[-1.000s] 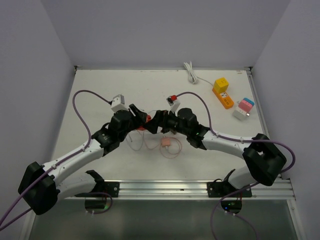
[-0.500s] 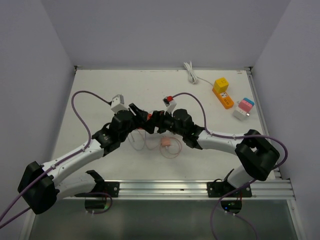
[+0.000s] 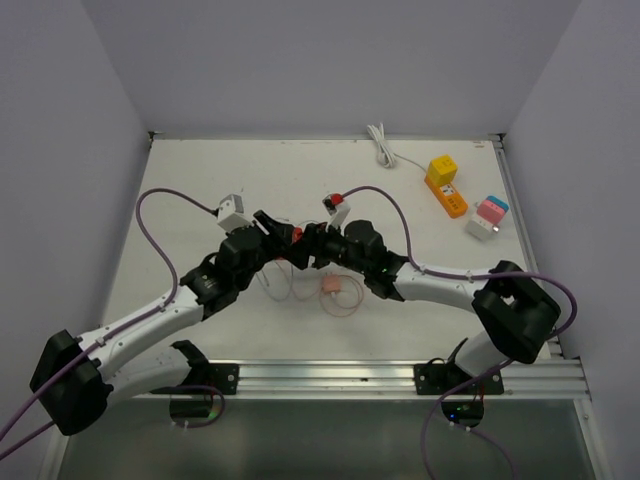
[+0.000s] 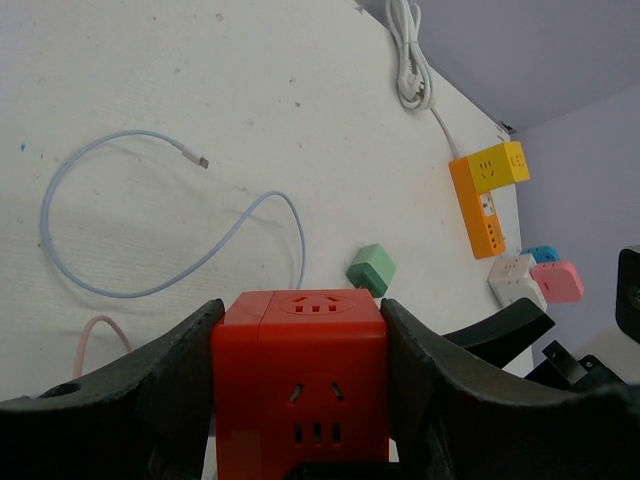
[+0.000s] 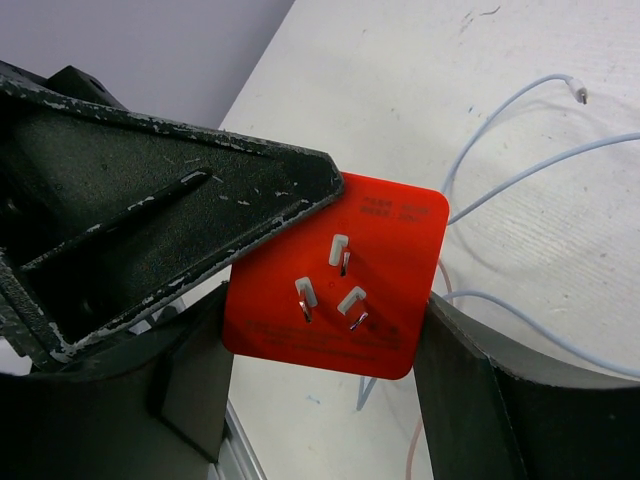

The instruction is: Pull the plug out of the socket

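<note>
A red cube socket (image 3: 295,236) hangs above the table's middle, between both grippers. My left gripper (image 3: 281,242) is shut on it; in the left wrist view its fingers (image 4: 180,370) press the cube's (image 4: 300,370) two sides. In the right wrist view the cube's back face (image 5: 335,275) with three metal prongs (image 5: 340,255) faces the camera. My right gripper (image 5: 330,320) holds that face between its fingers, which touch its left and right edges. The left gripper's finger (image 5: 170,200) crosses above it. My right gripper (image 3: 308,242) meets the cube from the right.
A green charger (image 4: 371,270) and a looped pale blue cable (image 4: 120,200) lie beneath. A pink cable with plug (image 3: 330,287) lies nearer the arms. A yellow power strip (image 3: 446,185), pink-blue-white cubes (image 3: 487,217) and a coiled white cord (image 3: 382,145) sit at the back right.
The right arm has swung left and its gripper has come onto the red cube. The left gripper has lifted slightly front-left, still holding the cube.
</note>
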You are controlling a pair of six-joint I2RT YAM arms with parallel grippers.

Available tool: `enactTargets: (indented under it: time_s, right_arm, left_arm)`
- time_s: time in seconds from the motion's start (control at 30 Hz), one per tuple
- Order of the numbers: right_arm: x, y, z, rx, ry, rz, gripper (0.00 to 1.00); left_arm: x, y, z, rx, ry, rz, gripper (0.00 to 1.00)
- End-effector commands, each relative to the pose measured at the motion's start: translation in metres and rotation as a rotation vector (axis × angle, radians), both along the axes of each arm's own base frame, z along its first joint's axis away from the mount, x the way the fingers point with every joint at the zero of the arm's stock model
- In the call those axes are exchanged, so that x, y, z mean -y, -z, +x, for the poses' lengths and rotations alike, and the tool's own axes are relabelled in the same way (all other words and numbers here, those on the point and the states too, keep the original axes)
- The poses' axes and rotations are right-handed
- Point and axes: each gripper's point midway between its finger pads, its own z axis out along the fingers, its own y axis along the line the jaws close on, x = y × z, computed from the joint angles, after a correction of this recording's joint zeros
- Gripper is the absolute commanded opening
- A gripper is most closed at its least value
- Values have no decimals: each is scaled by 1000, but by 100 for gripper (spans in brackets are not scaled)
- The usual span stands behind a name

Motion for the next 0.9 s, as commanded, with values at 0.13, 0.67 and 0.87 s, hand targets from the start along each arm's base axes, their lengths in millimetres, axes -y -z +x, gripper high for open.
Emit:
enactTargets:
  time_s: [0.13, 0.67, 0.87]
  right_arm:
    - [25, -17, 17, 127, 89, -64, 0]
    - [70, -37, 6, 134, -82, -233, 0]
    - [92, -64, -5, 124, -127, -320, 0]
  left_arm:
    - [-4, -39, -8, 133, 19, -41, 55]
    - [-11, -66, -37, 367, 326, 353, 100]
    - [27, -53, -54, 430, 597, 396, 98]
